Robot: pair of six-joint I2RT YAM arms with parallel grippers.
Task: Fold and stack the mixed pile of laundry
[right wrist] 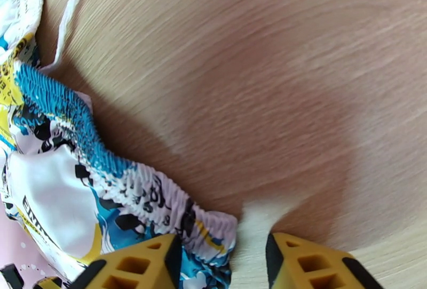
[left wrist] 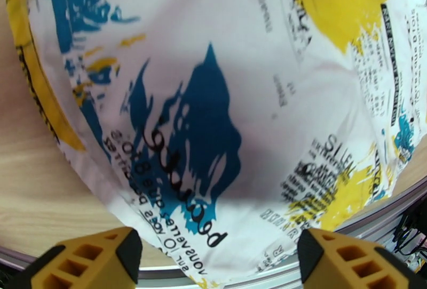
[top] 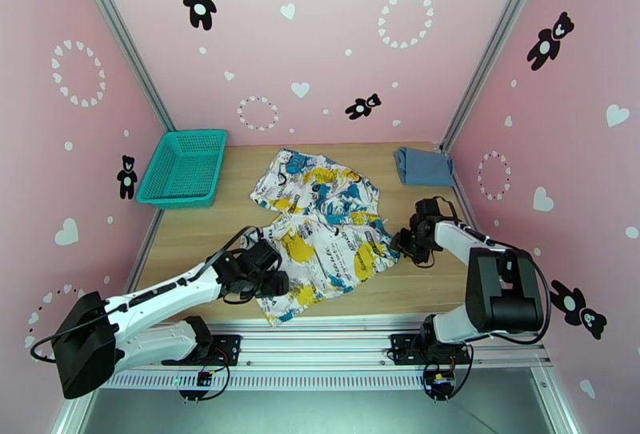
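Printed cloth (top: pixel 324 231) lies spread and rumpled mid table (top: pixel 192 239); blue top (top: pixel 424 166) at far right corner | left gripper (left wrist: pixel 219 253) wide open over cloth's near-left edge, holding nothing | right gripper (right wrist: pixel 224 255) open beside waistband (right wrist: pixel 107 162), empty | step: probably starting cloth's fold | next: both pinch edges, lift evenly

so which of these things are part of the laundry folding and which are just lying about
Part of the job:
white fabric garment with yellow-and-blue print, spread out mid-table
dusty-blue fabric garment, at the far right corner

Just lying about:
teal plastic mesh basket, at the far left corner
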